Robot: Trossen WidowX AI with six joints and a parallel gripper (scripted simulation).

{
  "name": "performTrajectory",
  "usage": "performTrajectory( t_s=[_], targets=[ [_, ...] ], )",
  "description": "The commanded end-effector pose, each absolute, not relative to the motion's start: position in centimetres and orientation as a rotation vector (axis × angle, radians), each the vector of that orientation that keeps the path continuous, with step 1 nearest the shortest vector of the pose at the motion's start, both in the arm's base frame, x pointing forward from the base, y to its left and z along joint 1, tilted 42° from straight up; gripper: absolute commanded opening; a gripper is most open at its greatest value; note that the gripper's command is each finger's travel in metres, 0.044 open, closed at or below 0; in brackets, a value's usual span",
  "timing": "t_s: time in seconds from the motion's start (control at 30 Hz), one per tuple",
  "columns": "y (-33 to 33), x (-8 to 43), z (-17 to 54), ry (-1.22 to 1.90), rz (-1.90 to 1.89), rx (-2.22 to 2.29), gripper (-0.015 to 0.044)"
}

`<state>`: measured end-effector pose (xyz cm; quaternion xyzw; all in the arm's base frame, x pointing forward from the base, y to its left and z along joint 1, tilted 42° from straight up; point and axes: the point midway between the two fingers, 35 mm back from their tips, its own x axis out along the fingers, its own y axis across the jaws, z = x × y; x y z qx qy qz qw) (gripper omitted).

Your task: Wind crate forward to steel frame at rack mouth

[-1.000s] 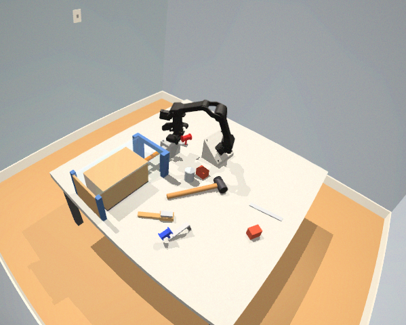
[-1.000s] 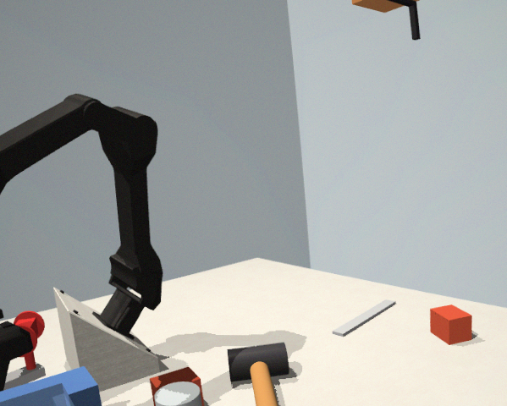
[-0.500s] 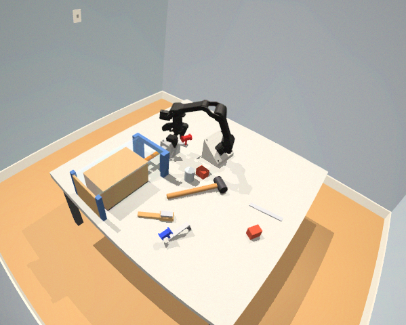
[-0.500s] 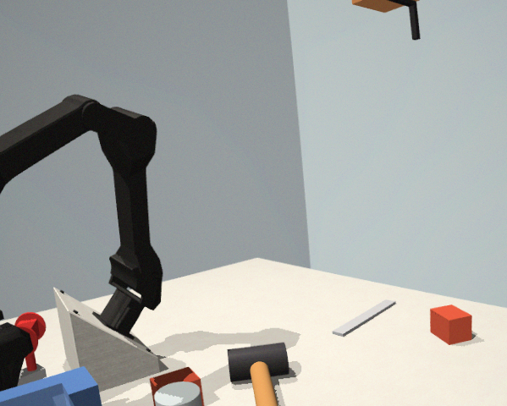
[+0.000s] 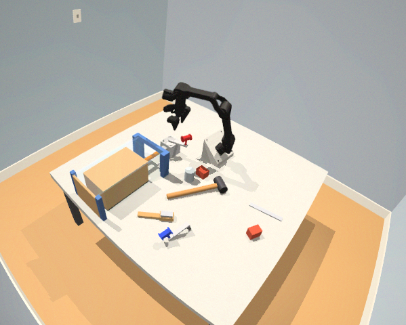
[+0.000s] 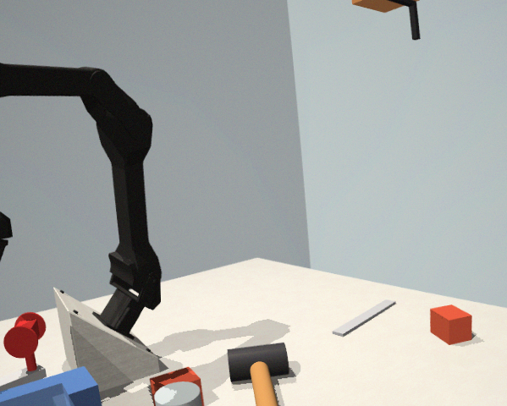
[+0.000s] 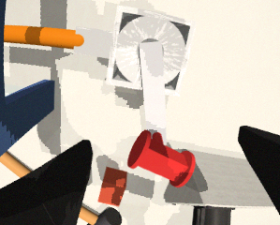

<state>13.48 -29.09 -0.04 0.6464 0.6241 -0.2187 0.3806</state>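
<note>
The tan crate [image 5: 115, 168] sits flat inside the clear-panelled cubby; a gap shows between its front and the blue frame [image 5: 164, 164] [image 7: 27, 96] at the mouth. An orange bar [image 5: 151, 156] [image 7: 41, 37] runs from the crate side toward the winch [image 5: 172, 149] [image 7: 117, 70]. A grey handle arm [image 5: 177, 142] [image 7: 154, 105] lies across the winch top, its inner end over the centre; its key is hidden. Its red knob [image 5: 186, 138] [image 6: 20, 342] [image 7: 163, 161] points away from the cubby. My gripper [image 5: 178, 124] [image 7: 168, 141] is open and empty, above the winch and handle.
A second crank with a blue knob [image 5: 165, 233] lies near the front edge beside a wooden brush [image 5: 150, 214]. A mallet [image 5: 196, 191] [image 6: 257, 362], grey cylinder [image 5: 189, 175], red block, grey strip [image 5: 265, 212] [image 6: 364, 317] and second red block [image 5: 253, 231] [image 6: 450, 324] lie around the bench.
</note>
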Motion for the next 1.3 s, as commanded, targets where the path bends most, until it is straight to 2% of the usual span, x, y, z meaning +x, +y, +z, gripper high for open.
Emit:
performTrajectory(
  t_s=[0.0,0.33,0.9,1.27],
  targets=[
    [-29.40,13.30,0.76,1.605,-0.554,1.645,0.0440],
    [-29.26,13.37,0.62,1.601,-0.554,1.652,0.0440],
    [-29.26,13.37,0.62,1.601,-0.554,1.652,0.0000],
    [-29.26,13.37,0.62,1.601,-0.554,1.652,0.0000]
  ],
)
